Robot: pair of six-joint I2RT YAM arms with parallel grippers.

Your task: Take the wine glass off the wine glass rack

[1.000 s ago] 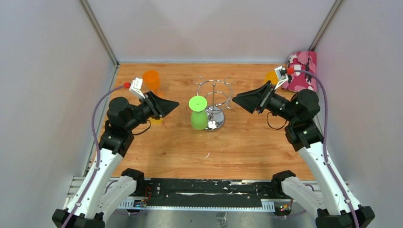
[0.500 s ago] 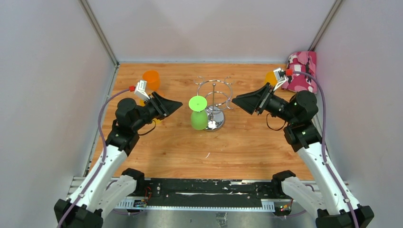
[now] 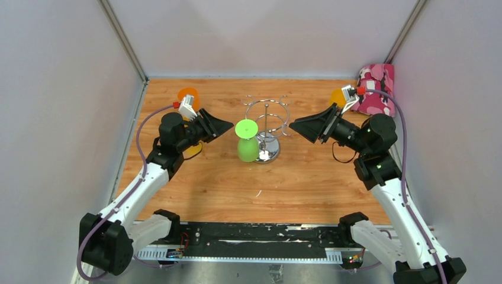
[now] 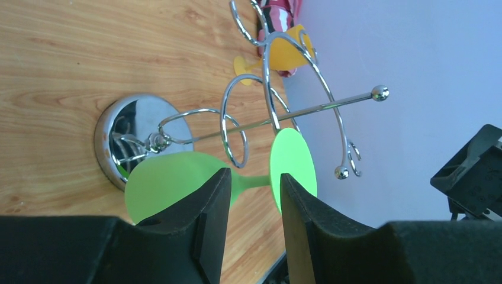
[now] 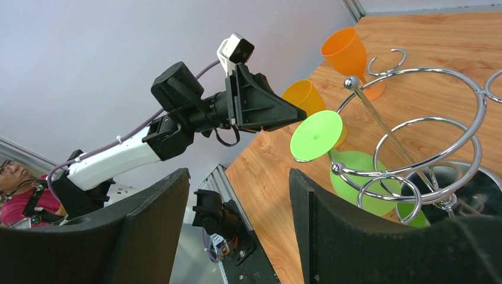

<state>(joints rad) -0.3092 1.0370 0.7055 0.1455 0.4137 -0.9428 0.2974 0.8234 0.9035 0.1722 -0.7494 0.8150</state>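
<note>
The green wine glass (image 3: 247, 141) hangs upside down from the left side of the chrome wine glass rack (image 3: 268, 113), foot up, bowl beside the rack's round base. My left gripper (image 3: 227, 125) is open, just left of the glass at foot height. In the left wrist view the glass (image 4: 169, 180) lies beyond the gripper (image 4: 253, 177), and its stem shows in the gap between the fingertips without touching them. My right gripper (image 3: 293, 125) is open and empty, just right of the rack. In the right wrist view the rack (image 5: 414, 127) and glass (image 5: 315, 135) lie beyond the gripper (image 5: 238, 177).
An orange cup (image 3: 188, 94) stands at the back left and a yellow one (image 3: 193, 149) under my left arm. Another orange cup (image 3: 338, 96) and a pink patterned bundle (image 3: 377, 89) sit at the back right. Grey walls enclose the wooden table (image 3: 266, 183).
My left arm has swung right and forward, bringing its open gripper close to the green glass. The right arm and the glass have barely moved.
</note>
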